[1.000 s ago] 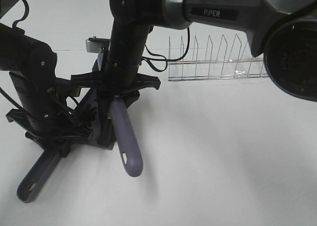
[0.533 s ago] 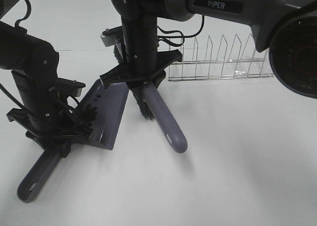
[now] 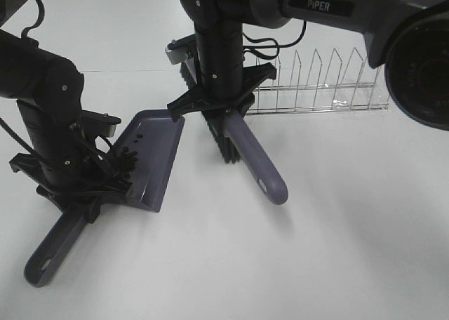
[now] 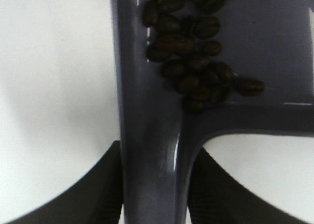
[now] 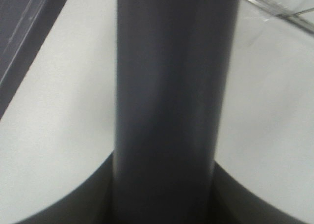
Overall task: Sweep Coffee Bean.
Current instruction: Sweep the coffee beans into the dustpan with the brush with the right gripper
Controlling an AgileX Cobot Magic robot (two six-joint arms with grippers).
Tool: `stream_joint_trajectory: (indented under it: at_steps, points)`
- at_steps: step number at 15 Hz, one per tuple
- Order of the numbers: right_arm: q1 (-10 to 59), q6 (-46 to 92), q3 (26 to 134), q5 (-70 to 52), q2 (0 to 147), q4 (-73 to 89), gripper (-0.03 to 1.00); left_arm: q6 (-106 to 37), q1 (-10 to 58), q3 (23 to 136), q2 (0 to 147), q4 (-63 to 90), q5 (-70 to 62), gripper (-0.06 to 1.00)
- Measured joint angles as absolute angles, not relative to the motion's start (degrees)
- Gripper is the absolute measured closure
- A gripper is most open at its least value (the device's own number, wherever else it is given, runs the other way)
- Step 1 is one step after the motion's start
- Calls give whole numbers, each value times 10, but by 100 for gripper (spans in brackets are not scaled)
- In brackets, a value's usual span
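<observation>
Glossy oval coffee beans (image 4: 196,62) heap in the smooth plastic dustpan (image 3: 160,150), clamped in the left gripper (image 4: 154,187). The right gripper (image 5: 164,187) clasps the round-handled brush (image 3: 261,169).

Bright, even overhead light washed the white table (image 3: 351,264) nearly featureless, shadows soft. The round housing (image 3: 421,67) at 3 o'clock loomed blurred; the right wrist view (brush handle (image 5: 171,86) too close) was smeared.

Coffee beans (image 4: 179,43) dark brown; dustpan (image 3: 158,158), brush handle (image 3: 252,158) slate purple; bristles (image 3: 223,144) black; table (image 3: 351,229) white; rack (image 3: 309,109) silvery.
</observation>
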State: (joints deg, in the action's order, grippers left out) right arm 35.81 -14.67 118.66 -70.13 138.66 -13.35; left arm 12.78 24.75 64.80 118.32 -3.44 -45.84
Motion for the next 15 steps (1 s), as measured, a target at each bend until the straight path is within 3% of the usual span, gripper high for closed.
stream_joint_trajectory:
  at_steps: [10,15]
  points:
    - [359,-113,1193,-668,1443,152,64,127,248,648,1183,-33,-458,63]
    - [359,-103,1227,-692,1443,176,64,127,248,648,1183,-33,-457,63]
